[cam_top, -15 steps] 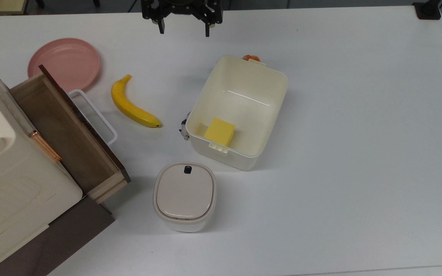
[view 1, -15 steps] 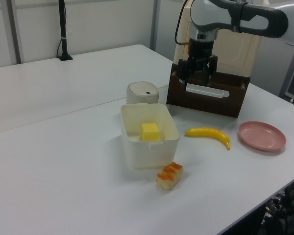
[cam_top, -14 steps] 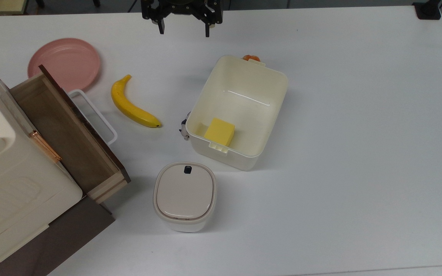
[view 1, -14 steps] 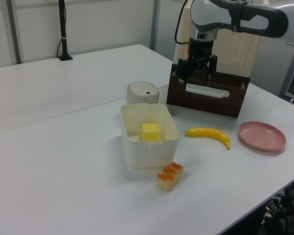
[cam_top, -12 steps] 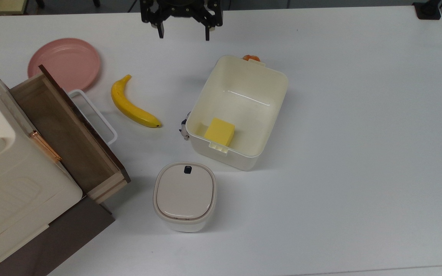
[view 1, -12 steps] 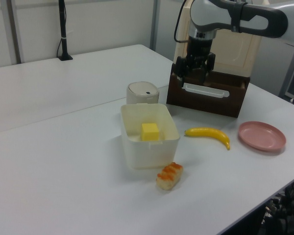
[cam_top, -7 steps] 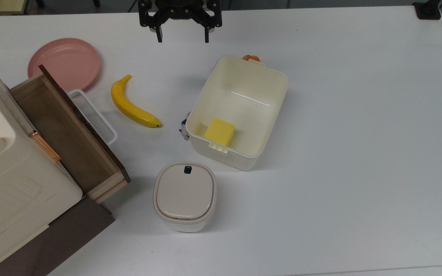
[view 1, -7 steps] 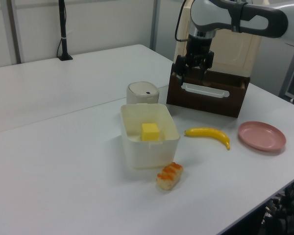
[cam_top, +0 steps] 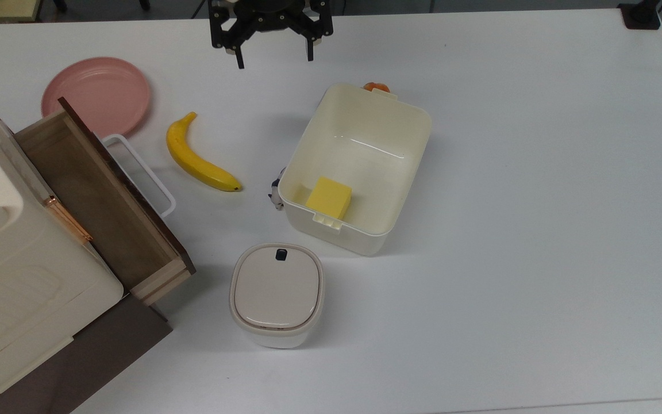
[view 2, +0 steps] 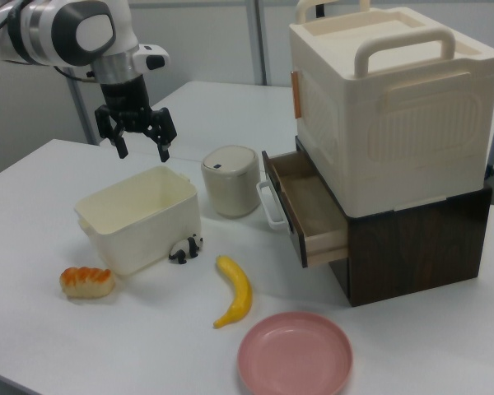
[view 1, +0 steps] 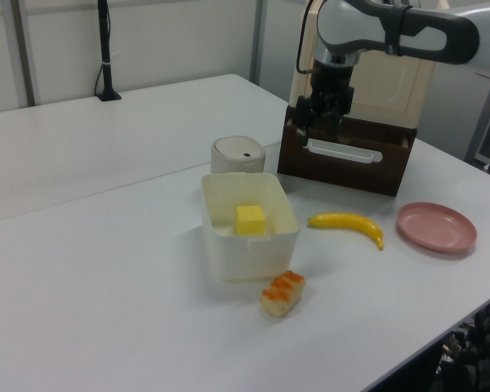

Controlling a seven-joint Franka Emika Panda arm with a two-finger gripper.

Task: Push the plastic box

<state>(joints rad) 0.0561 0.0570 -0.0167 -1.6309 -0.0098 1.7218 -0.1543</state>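
In the top view, left to right: the banana (cam_top: 199,156) lies unmoved; the gripper (cam_top: 274,60), its 2 fingers spread wide, has edged lower than 0.5 seconds earlier; the plastic box (cam_top: 357,167) stays put mid-table, well apart from it.

The tool (cam_top: 274,60) crept down the top view from the upper edge, its fingertips (cam_top: 241,62) reaching lower toward the plastic box (cam_top: 357,167). It also turned a touch, so the top view's left fingertip dropped below the other. In the left view it slid slightly up and left.
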